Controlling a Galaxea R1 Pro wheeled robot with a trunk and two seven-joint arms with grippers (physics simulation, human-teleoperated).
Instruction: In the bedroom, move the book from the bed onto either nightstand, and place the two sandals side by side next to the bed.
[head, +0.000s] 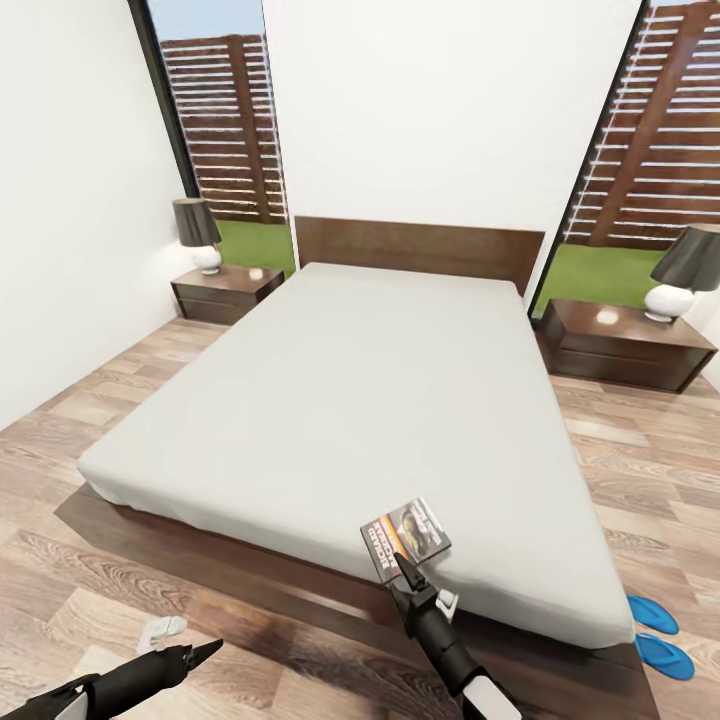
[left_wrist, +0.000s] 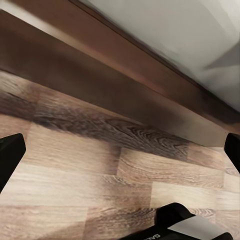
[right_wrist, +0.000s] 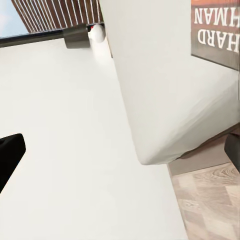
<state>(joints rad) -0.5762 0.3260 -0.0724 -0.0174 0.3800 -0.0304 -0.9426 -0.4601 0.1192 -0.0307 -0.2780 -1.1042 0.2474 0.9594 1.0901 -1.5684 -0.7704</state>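
Book (head: 406, 537) — thin glossy paperback, flat on smooth off-white mattress (head: 340, 400)

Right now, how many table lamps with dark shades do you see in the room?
2. One dark-shaded lamp with a white base stands on the left brown wooden nightstand; the other lamp stands on the right nightstand.

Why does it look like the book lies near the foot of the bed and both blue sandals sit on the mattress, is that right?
Not quite. The book does lie near the foot of the bed, but the head view shows both sandals on the floor beside the bed.
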